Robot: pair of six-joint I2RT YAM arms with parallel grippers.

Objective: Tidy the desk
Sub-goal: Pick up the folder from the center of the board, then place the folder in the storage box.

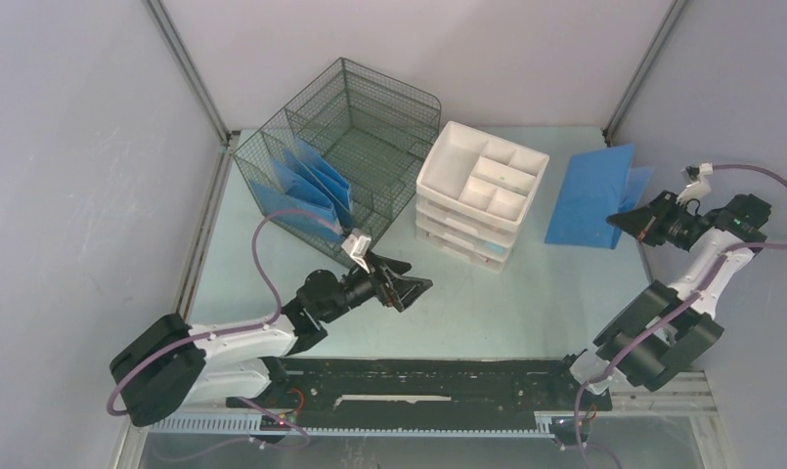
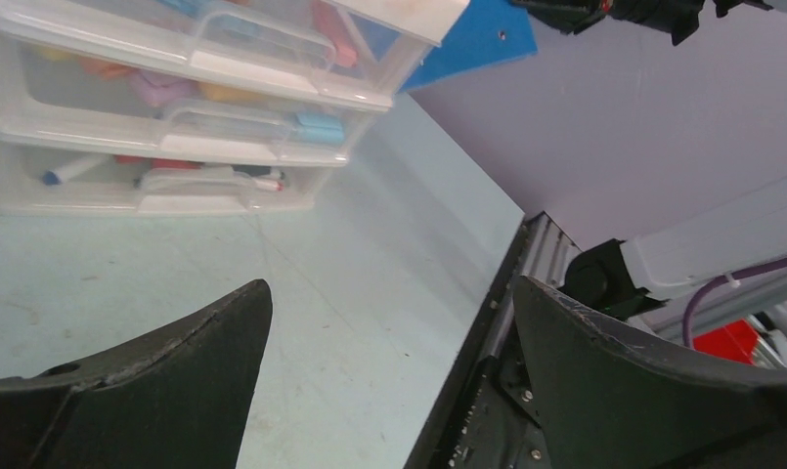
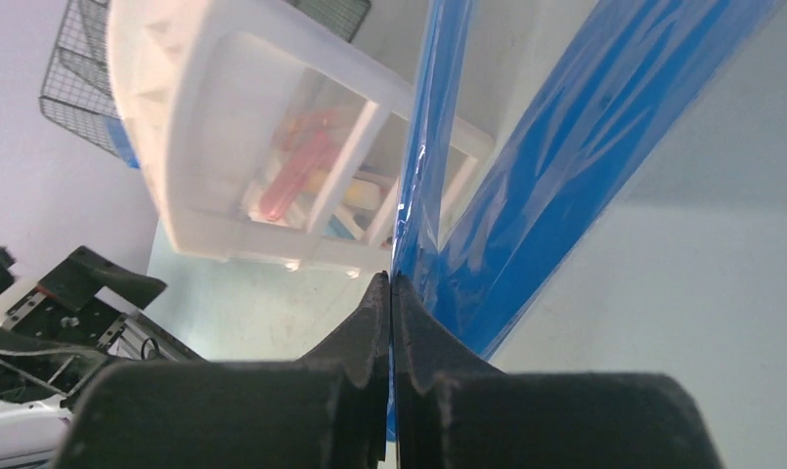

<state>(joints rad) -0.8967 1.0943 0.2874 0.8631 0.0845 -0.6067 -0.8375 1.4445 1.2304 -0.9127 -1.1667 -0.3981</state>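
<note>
The pale mint-green desk [image 1: 487, 313] carries a dark wire-mesh organizer [image 1: 355, 137] holding several blue folders [image 1: 306, 186] and a white drawer unit [image 1: 479, 191]. My right gripper [image 1: 619, 219] is at the right, shut on the edge of a blue plastic folder [image 1: 590, 195] that is held upright off the desk; in the right wrist view the folder [image 3: 526, 186] runs up from between the closed fingertips [image 3: 390, 283]. My left gripper [image 1: 420, 286] hovers over the desk's middle in front of the organizer, open, with nothing between its fingers [image 2: 213, 342].
The drawer unit [image 2: 174, 127] has clear drawers with pens and coloured items inside. Grey walls border the desk on three sides. A black front rail [image 1: 438, 376] runs along the near edge between the arm bases.
</note>
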